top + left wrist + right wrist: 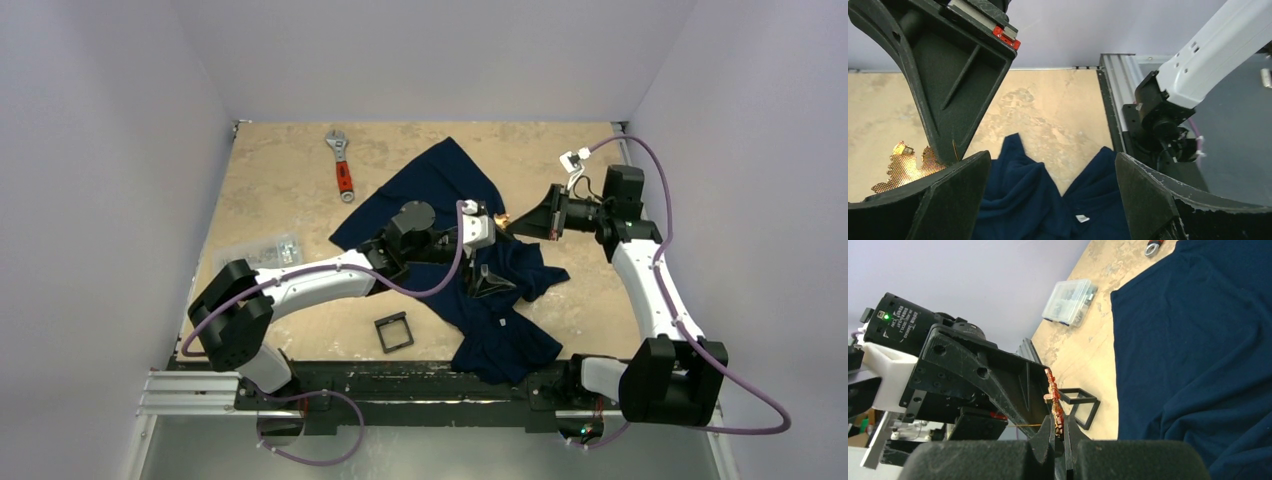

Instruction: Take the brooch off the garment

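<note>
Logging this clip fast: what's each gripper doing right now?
Left gripper: open, holding nothing.
Right gripper: closed on the brooch.

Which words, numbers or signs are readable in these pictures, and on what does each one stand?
Nothing can be read with certainty.
White print on the black motor: too blurred to read.
White label on the garment: too small to read.
No other text shows in any view.
</note>
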`<state>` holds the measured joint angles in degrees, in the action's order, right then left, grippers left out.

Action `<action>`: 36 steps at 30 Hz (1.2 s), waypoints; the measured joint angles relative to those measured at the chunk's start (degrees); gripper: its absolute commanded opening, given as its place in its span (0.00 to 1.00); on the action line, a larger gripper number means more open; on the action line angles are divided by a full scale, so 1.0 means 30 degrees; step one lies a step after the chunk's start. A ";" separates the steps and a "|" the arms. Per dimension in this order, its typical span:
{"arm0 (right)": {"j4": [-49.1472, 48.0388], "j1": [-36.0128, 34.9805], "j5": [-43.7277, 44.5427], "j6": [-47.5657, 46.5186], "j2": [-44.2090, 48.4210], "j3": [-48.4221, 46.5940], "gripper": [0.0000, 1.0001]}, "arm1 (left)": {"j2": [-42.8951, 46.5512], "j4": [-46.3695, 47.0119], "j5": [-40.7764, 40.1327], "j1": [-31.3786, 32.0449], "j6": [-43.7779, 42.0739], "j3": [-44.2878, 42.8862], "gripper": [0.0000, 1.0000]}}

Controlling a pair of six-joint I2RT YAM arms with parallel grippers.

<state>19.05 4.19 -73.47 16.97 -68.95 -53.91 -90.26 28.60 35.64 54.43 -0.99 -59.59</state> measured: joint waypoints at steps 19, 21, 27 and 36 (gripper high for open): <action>0.0823 -0.0015 -0.0335 0.0576 -0.0911 0.0517 0.00 | -0.0262 0.0860 0.0678 -0.1530 0.5763 -0.2069 0.95; 0.0867 -0.0015 -0.0342 0.0707 -0.0911 0.0517 0.00 | -0.0262 0.0860 0.0481 -0.1639 0.6054 -0.2069 0.96; 0.0867 0.0000 -0.0350 0.1224 -0.0933 0.0517 0.00 | 0.0255 -0.1049 -0.0554 -0.3169 0.6870 -0.2317 0.88; 0.0627 0.0000 -0.0437 0.2273 -0.1362 0.0539 0.00 | 0.1479 -0.5603 -0.0525 -0.5814 1.0200 -0.2572 0.53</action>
<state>20.93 4.19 -74.78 23.79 -73.03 -52.29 -85.82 11.79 34.06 36.99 29.61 -67.31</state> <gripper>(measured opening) 0.031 0.563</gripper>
